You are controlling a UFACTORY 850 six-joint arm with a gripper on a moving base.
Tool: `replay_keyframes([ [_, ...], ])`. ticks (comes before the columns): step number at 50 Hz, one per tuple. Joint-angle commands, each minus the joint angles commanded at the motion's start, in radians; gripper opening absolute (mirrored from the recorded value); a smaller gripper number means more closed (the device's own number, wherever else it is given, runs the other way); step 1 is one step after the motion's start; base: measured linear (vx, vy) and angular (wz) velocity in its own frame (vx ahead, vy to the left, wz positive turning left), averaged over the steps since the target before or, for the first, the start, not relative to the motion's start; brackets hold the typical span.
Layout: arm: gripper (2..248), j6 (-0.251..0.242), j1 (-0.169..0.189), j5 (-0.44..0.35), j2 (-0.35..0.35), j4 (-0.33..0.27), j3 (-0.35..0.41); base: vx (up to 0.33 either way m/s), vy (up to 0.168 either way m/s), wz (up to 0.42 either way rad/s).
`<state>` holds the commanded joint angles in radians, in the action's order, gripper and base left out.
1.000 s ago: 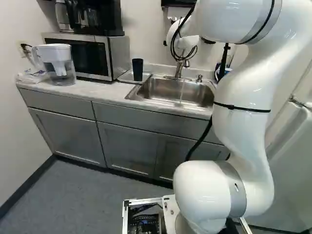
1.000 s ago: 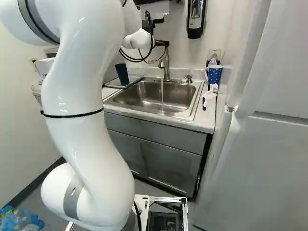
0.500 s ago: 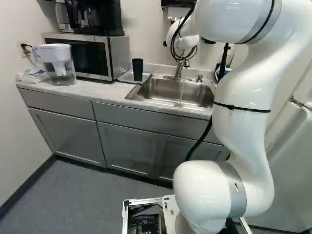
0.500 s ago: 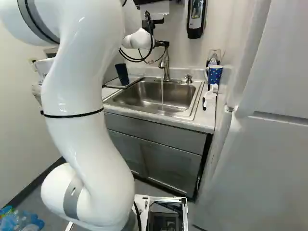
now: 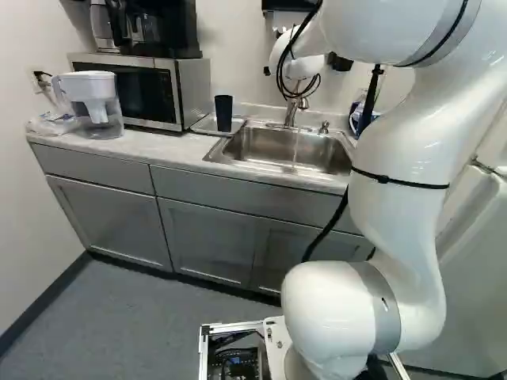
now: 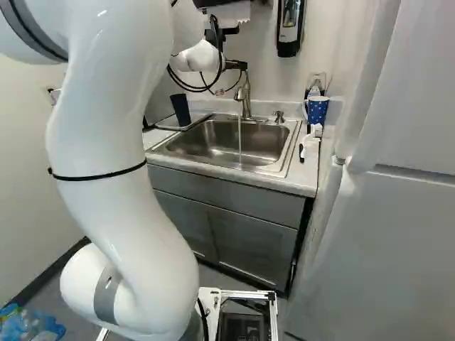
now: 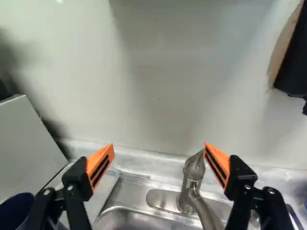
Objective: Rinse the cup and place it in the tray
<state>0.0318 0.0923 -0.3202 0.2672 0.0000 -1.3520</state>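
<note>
Cup (image 5: 223, 113), the dark one, is in the tray (image 5: 204, 124), upper middle of the left base view, left of the sink (image 6: 206, 145). Gripper (image 7: 159, 145) is spread wide and holding nothing. Water's running from the faucet (image 6: 246, 96), so I'd guess the rinse is done and shutting the tap comes next.

What could bite, left to right: swing too far toward the microwave (image 5: 142, 91) and the finger on that side might clip the cup's rim and tip it. Coming down crooked on the faucet, the other orange pad (image 7: 217, 163), already right beside the tap's top in the wrist view, could shove the lever wrong or slide off. Can't tell if they touch. The cable loop (image 6: 188, 87), upper middle of the right base view, hangs near the spout and could snag if the wrist rolls. Lean too far right and the polka-dot cup (image 6: 317, 110) might get knocked.

Edges and room: microwave's side walls off the left, then the tray's rim butts up near the sink. Over the basin it's nice and open, with the wall (image 7: 158, 96) the hard stop ahead. Soap pump (image 6: 279, 116) pokes up right of the spout, then the tall white door (image 6: 384, 213) boxes in the far right.
</note>
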Motion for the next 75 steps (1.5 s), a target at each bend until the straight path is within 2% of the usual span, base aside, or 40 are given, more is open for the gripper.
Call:
replay_keyframes([
  [38,247,0.000,0.000,0.000,-0.007,0.000,0.004,0.000,0.000,0.000],
  [60,247,0.000,0.008,0.000,-0.108,0.000,0.116,0.000,0.000,0.000],
  [75,247,0.000,0.036,0.013,-0.161,0.000,0.173,0.000,0.000,0.000],
])
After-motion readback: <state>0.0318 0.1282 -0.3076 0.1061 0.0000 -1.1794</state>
